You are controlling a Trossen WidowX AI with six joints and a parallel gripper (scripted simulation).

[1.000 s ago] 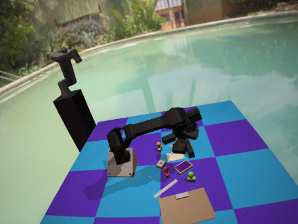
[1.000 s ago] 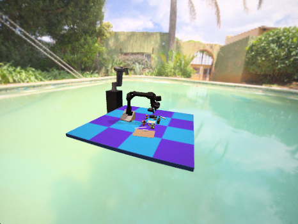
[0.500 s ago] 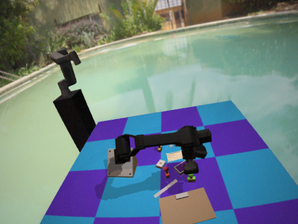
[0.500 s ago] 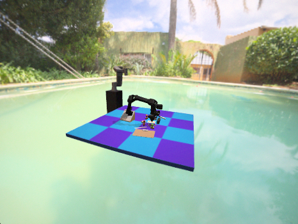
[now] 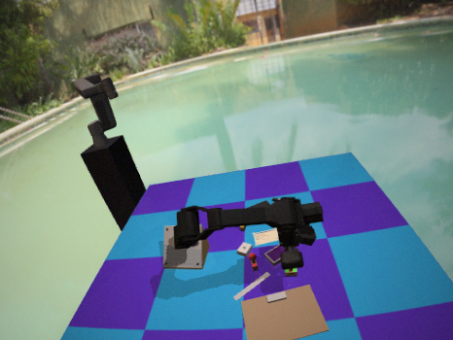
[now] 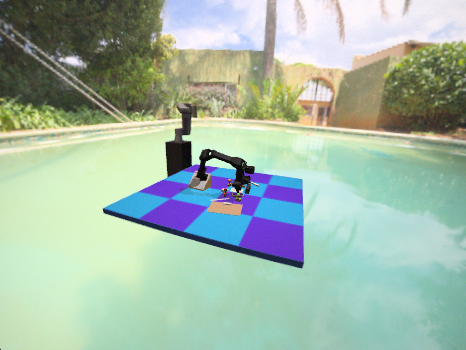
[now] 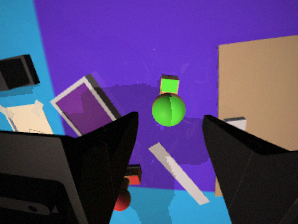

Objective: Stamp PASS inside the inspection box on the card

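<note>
A stamp with a green round knob [image 7: 168,110] [image 5: 291,270] stands upright on a purple square of the bench. My gripper [image 7: 170,119] [image 5: 293,261] hangs straight above it, open, with a finger on either side of the knob and clear of it. The purple ink pad [image 7: 85,106] [image 5: 275,254] with a pale rim lies just beside the stamp. The cream card [image 5: 265,236] [image 7: 25,117] with its printed box lies beyond the pad. A stamp with a red knob [image 5: 254,259] [image 7: 122,200] stands near the pad.
A brown board [image 5: 287,316] [image 7: 255,90] lies at the front with a small grey block on its edge. A white strip [image 5: 252,286] [image 7: 177,172] lies beside it. A small white block [image 5: 244,249], a black block [image 7: 17,72] and a black tower [image 5: 112,180] are around.
</note>
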